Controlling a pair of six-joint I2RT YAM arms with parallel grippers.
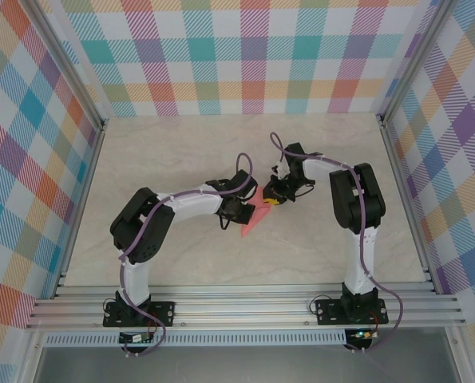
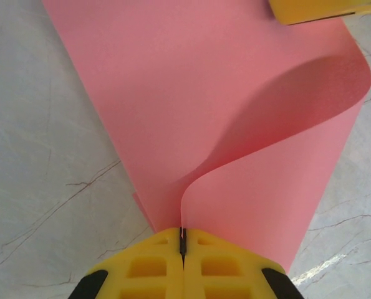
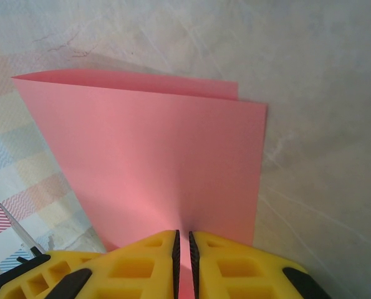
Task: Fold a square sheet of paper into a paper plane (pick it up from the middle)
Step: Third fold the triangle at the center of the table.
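Yellow-padded and pressed fully together, the left gripper (image 2: 183, 240) holds one edge of the salmon-pink sheet of paper (image 2: 204, 93), with the pink edge caught in the seam between its jaws. Ahead of this gripper the sheet fans out wide and is not flat. From the pinch one layer rises in a smooth curl and bows over towards the gripper's right, casting a darker shadow on the paper under it. A small corner of pink shows just left of the pinch. The pale marbled table (image 2: 35, 156) lies beyond the paper on both sides.

From the top view, the sheet (image 1: 255, 219) sits between the two grippers, near the middle of the table. The left gripper (image 1: 242, 211) touches its left side and the right gripper (image 1: 274, 197) meets it at the upper right.

At the far right corner ahead of the left gripper, a yellow finger (image 2: 316, 7) of the right gripper meets the sheet.

Seen from its own wrist, the right gripper (image 3: 183, 243) is narrowed to a thin slit with the paper lying loose in it. The sheet spreads away from the jaws as a doubled panel. A second layer peeks out behind the front one along the far edge and at the far right corner. Off this gripper's left, past the paper, stands the checked wall (image 3: 23, 174).
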